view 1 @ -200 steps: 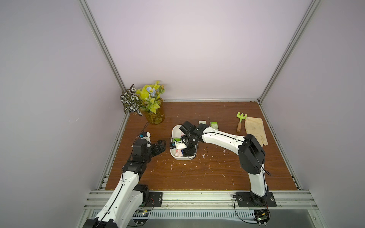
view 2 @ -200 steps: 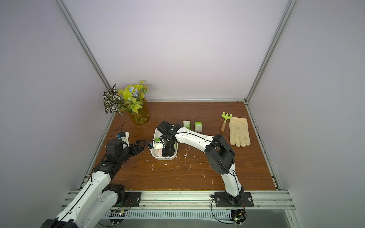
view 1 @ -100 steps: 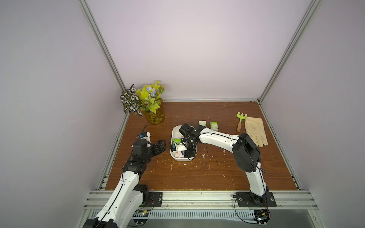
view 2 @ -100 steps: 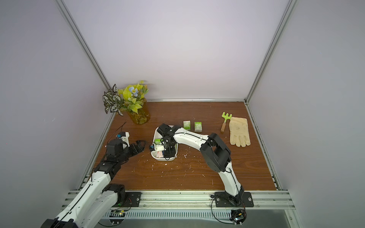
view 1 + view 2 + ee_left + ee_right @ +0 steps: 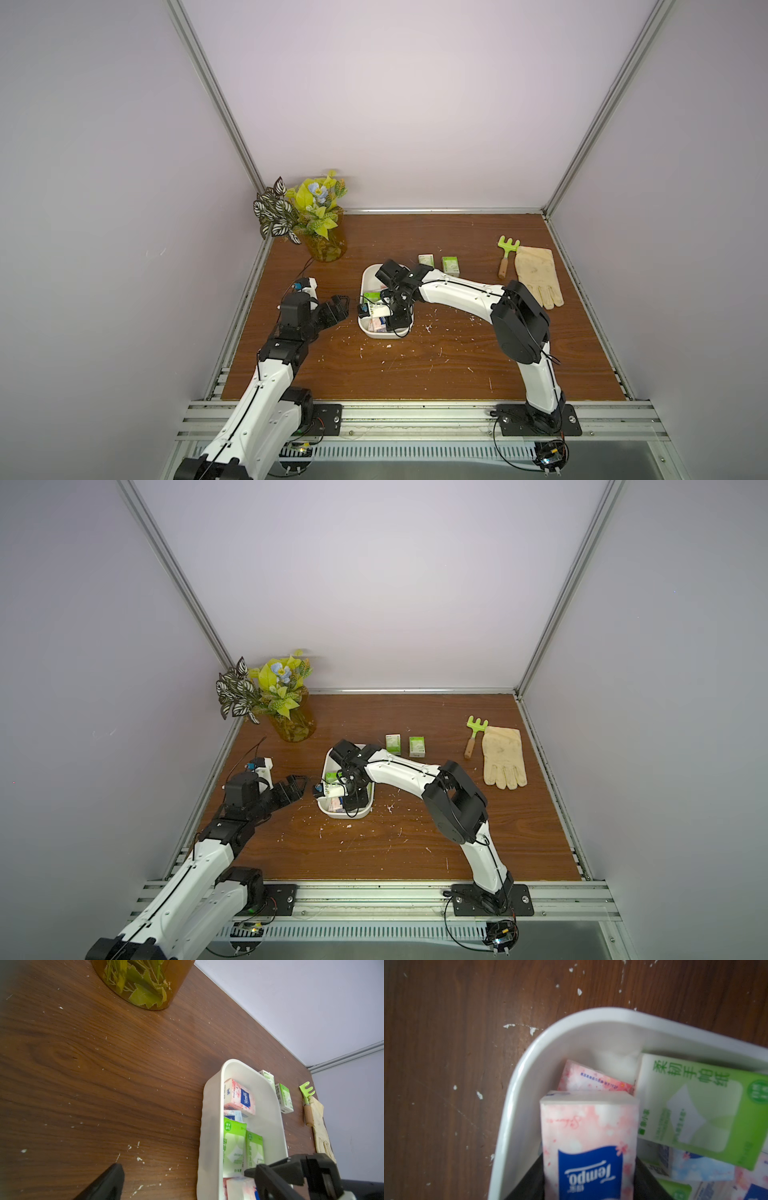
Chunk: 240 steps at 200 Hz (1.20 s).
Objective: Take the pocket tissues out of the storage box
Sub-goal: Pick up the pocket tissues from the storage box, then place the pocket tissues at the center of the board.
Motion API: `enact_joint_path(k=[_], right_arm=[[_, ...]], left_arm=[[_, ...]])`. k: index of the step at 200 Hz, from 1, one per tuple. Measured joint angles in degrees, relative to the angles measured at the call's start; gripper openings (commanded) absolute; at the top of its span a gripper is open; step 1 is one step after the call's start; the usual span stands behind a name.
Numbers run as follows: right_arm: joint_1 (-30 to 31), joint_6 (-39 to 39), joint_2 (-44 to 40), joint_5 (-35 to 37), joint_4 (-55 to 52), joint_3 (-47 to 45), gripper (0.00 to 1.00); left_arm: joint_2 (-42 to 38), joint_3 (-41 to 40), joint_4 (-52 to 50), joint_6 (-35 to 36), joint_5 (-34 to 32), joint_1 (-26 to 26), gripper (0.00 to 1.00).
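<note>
**Right hand grips a pink packet inside the box**

The box (image 5: 365,280) sits on the table (image 5: 436,374) left of centre, with a vase (image 5: 326,249) of leaves behind it. The right hand (image 5: 589,1172) reaches down into the near end of the box, its dark fingers (image 5: 527,1180) pressed against both sides of a pink packet (image 5: 588,1126) with a blue label. Beside that packet a green packet (image 5: 695,1105) lies tilted over a pale-blue one (image 5: 695,1167). Another pink packet (image 5: 239,1096) rests at the box's far end. Two green packets (image 5: 427,261) (image 5: 451,265) stand on the table just right of the box's far end. The left hand (image 5: 336,307) hovers just left of the box, jaws spread wide and holding nothing. A rake (image 5: 506,255) and glove (image 5: 538,276) lie far right.
</note>
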Motion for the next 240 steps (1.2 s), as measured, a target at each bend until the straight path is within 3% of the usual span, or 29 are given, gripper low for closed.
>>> enact_joint_path(k=[96,143,202,240], right_arm=[[-0.1,4.6,-5.3,0.5,1.5,-0.2,0.49],[-3.5,18.2,-10.9,2.6,3.9,-0.3,0.48],[-15.3,39.4,-19.3,8.1,8.9,-7.3,0.45],[-22.8,49.5,-23.1,12.7,12.2,-14.6,0.45]], left_arm=[[1.1,0.0,1.4,0.0,1.1,0.0,0.94],[3.3,0.0,3.7,-0.3,3.5,0.0,0.92],[5.4,0.0,6.8,-0.7,6.6,0.0,0.89],[8.0,-0.4,9.9,-1.9,9.6,0.0,0.79]])
